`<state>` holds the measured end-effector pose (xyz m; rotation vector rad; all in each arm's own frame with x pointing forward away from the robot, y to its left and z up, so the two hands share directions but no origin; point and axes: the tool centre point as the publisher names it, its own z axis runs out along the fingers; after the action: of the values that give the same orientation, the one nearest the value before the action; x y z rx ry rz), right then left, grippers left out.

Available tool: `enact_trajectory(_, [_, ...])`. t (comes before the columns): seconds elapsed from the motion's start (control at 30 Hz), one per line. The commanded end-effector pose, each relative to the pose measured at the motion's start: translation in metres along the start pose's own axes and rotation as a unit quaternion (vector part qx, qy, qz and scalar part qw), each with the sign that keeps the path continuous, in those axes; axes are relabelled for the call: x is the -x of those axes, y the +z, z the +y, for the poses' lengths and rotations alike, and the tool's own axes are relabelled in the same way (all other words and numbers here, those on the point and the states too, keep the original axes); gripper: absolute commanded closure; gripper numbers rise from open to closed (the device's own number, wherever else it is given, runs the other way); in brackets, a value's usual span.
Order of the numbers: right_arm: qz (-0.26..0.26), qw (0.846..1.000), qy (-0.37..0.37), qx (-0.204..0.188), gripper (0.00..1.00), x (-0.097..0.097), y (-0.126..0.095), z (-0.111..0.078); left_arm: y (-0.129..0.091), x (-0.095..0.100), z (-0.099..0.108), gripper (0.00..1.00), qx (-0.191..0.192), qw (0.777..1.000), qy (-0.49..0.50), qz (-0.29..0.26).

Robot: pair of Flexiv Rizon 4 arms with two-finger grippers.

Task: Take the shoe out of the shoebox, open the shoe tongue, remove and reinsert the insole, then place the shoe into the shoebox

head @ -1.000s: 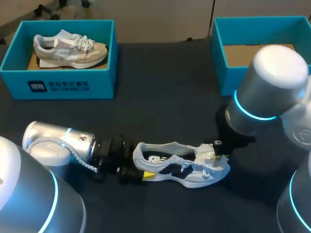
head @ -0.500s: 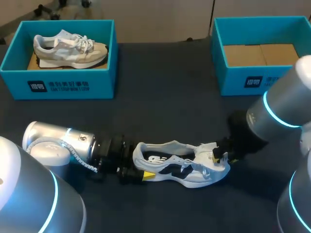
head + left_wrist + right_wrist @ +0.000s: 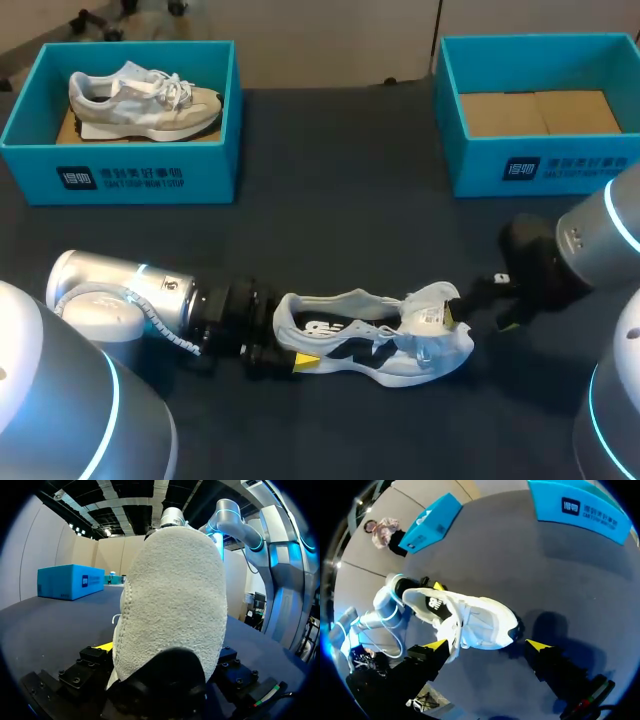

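Left gripper (image 3: 282, 345) clamped the shoe (image 3: 370, 345) by its heel, toe pointing into the open, straddling right gripper (image 3: 487, 645).

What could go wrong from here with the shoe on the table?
The right gripper is open astride the toe end of the shoe, with one finger beside the raised tongue. Closing there may pinch the upper instead of reaching inside. The left gripper grips only the heel, so a hard pull at the toe end might twist the shoe loose.
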<state>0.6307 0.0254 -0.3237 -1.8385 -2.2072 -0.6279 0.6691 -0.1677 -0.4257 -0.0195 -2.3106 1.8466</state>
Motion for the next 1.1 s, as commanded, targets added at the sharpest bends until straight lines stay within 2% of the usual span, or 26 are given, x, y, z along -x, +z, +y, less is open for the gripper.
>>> enact_trajectory(0.03, [-0.028,0.999,-0.015,-0.009,0.00,-0.012,-0.031,0.000,-0.001,-0.001,0.005,1.00,0.001,1.000,0.000,0.000])
enact_trajectory(0.27, [-0.081,0.992,-0.094,-0.035,0.00,-0.040,-0.054,0.015,-0.001,-0.001,0.005,1.00,0.001,1.000,0.000,0.000])
enact_trajectory(0.53, [-0.151,0.959,-0.221,-0.093,0.00,-0.086,-0.071,0.039,-0.001,-0.001,0.005,1.00,0.001,1.000,0.000,0.000])
enact_trajectory(0.6, [-0.157,0.953,-0.237,-0.105,0.25,-0.090,-0.072,0.042,-0.001,-0.001,0.005,1.00,0.001,1.000,0.000,0.000])
enact_trajectory(0.63, [-0.162,0.947,-0.252,-0.117,0.56,-0.092,-0.073,0.043,-0.001,-0.001,0.005,1.00,0.001,1.000,0.000,0.000])
enact_trajectory(0.67, [-0.168,0.943,-0.259,-0.126,0.80,-0.095,-0.073,0.044,-0.001,-0.001,0.005,1.00,0.001,1.000,0.000,0.000])
enact_trajectory(0.7, [-0.169,0.940,-0.268,-0.131,1.00,-0.099,-0.072,0.046,-0.001,-0.001,0.005,1.00,0.001,1.000,0.000,0.000])
enact_trajectory(0.9, [-0.164,0.910,-0.345,-0.159,1.00,-0.113,-0.066,0.051,-0.001,-0.001,0.005,1.00,0.001,1.000,0.000,0.000])
enact_trajectory(1.1, [-0.125,0.881,-0.422,-0.175,1.00,-0.123,-0.047,0.059,-0.001,-0.001,0.005,1.00,0.001,1.000,0.000,0.000])
